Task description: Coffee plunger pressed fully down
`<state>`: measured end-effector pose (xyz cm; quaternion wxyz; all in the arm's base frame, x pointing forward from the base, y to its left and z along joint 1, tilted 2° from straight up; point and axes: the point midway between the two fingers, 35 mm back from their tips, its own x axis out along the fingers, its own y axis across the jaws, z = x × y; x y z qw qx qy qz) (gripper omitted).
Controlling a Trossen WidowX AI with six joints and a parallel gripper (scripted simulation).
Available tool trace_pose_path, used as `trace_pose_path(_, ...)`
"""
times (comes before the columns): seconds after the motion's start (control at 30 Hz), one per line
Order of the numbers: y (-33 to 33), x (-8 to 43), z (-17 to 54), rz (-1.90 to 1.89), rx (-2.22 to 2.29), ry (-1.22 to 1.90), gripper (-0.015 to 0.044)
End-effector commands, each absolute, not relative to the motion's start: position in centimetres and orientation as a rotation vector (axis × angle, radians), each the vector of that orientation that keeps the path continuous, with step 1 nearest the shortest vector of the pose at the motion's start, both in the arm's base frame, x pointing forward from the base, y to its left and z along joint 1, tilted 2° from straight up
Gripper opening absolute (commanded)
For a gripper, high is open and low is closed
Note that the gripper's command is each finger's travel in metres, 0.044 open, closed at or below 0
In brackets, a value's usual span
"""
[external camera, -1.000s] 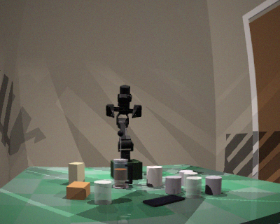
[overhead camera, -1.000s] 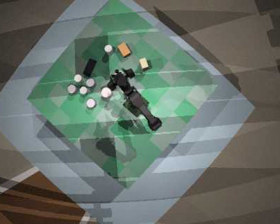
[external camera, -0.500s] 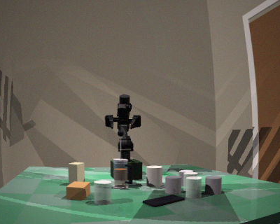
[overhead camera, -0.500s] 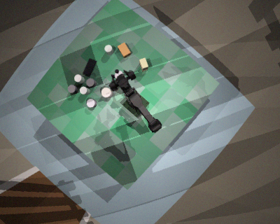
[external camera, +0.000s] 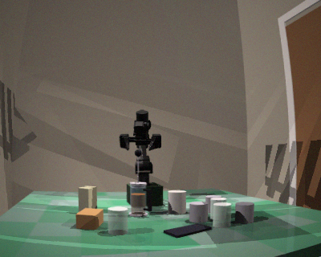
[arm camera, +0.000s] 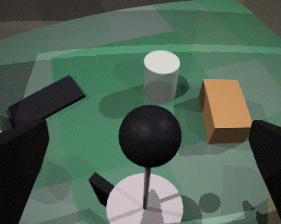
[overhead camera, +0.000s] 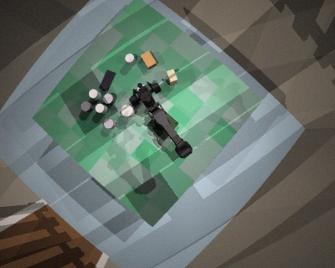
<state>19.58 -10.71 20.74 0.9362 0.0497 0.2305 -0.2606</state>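
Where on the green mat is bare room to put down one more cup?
Bare mat lies in front of the black slab and the orange block, toward the near edge in the exterior view. It is crowded among the grey cylinders and around the coffee press.

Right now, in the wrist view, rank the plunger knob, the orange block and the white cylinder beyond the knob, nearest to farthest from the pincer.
1. Plunger knob: centred between the open pincer's fingers, just below it.
2. Orange block: ahead and to the right, close to the right finger.
3. White cylinder: straight ahead, past the knob, slightly beyond the block.
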Motion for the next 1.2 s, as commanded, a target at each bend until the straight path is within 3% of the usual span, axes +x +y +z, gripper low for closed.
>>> trace_pose_path(0.0, -11.0, 20.0, 20.1, -0.529, 0.099, 0.479, 0.0440)
trace_pose_path(0.27, -11.5, 20.7, 19.6, -0.529, 0.098, 0.478, 0.0440)
trace_pose_path(0.67, -11.5, 20.7, 19.6, -0.529, 0.098, 0.478, 0.0125)
trace_pose_path(1.17, -11.5, 20.8, 19.0, -0.529, 0.098, 0.478, 0.0120)
